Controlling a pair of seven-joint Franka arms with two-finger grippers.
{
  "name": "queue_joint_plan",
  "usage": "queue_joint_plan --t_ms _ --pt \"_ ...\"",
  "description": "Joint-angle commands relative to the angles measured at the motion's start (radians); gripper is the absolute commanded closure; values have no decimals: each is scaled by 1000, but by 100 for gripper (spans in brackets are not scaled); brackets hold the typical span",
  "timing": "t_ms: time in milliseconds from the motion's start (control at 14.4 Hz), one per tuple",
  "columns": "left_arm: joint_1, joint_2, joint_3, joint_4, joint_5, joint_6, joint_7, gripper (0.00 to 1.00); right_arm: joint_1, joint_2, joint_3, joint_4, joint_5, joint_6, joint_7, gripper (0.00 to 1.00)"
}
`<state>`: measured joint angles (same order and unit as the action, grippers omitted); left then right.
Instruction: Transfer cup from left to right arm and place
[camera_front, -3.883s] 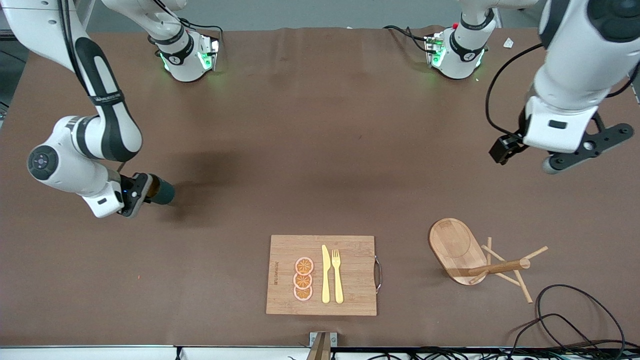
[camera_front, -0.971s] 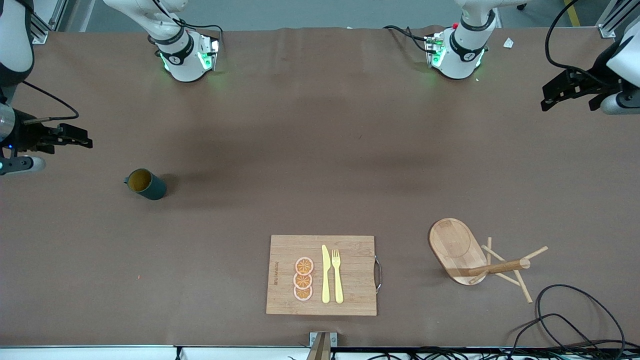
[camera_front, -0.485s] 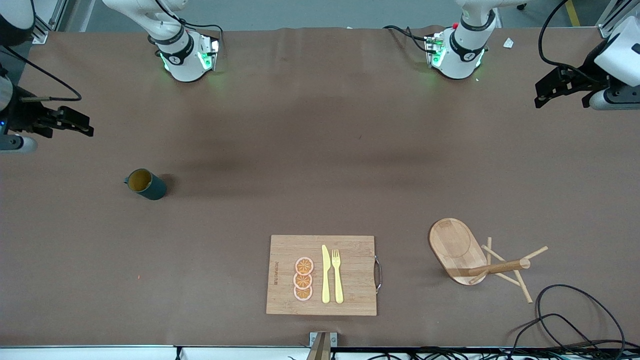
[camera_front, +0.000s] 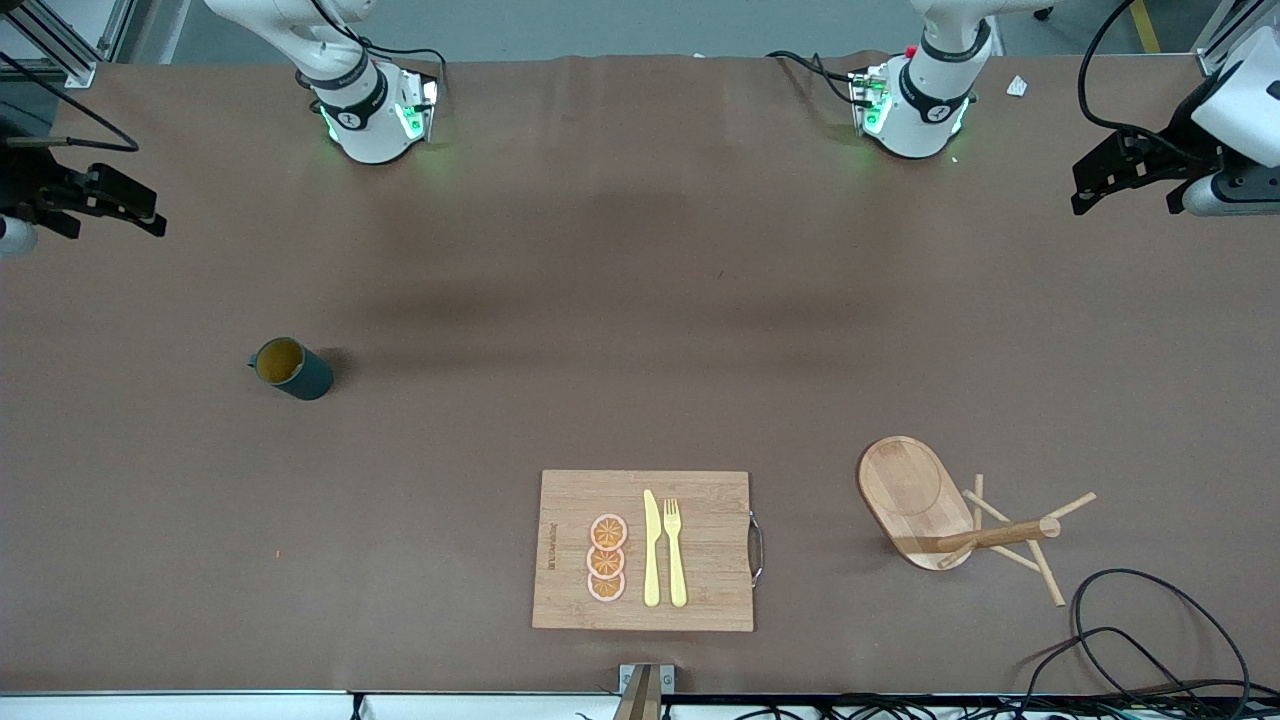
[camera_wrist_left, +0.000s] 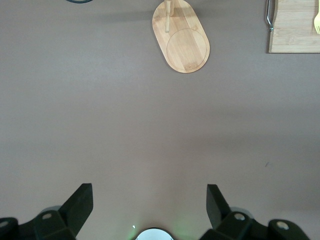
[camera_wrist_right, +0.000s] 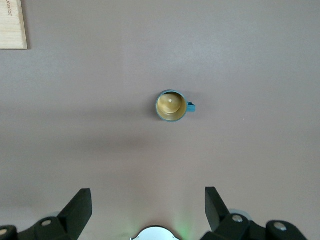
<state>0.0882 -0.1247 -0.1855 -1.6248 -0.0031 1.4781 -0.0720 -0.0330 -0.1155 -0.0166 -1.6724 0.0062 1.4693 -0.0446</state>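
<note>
The cup (camera_front: 290, 368), dark teal with an ochre inside, stands upright on the brown table toward the right arm's end, its handle turned away from the board. In the right wrist view the cup (camera_wrist_right: 171, 105) sits far below, alone on the cloth. My right gripper (camera_front: 115, 205) hangs high over the table's edge at the right arm's end, open (camera_wrist_right: 148, 200) and holding nothing. My left gripper (camera_front: 1125, 185) waits high over the left arm's end, open (camera_wrist_left: 150, 200) and holding nothing.
A wooden cutting board (camera_front: 570, 500) with orange slices, a yellow knife and a fork lies near the front edge. A wooden mug tree (camera_front: 915, 500) stands upright toward the left arm's end, its oval base (camera_wrist_left: 181, 37) visible. Black cables (camera_front: 1150, 630) loop at that corner.
Earlier my right gripper held the cup low at the table; now the cup stands free. Over the last second the right gripper has kept drawing away toward the bases; the left barely moved.
</note>
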Motion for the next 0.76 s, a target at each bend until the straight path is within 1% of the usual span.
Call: queue_joint_plan --t_ms 0,208,347,693 --pt "-1 -9 -2 2 14 7 0 0 -1 -29 1 -9 -3 -9 28 0" --pt "-2 0 -2 12 12 7 0 0 -1 -29 0 -9 1 -3 29 0" --pt "-4 4 -3 14 12 5 1 0 -4 -29 -6 -9 27 -1 31 0" --pt "-2 4 -2 14 11 7 1 0 -7 -29 -8 -10 43 0 60 0"
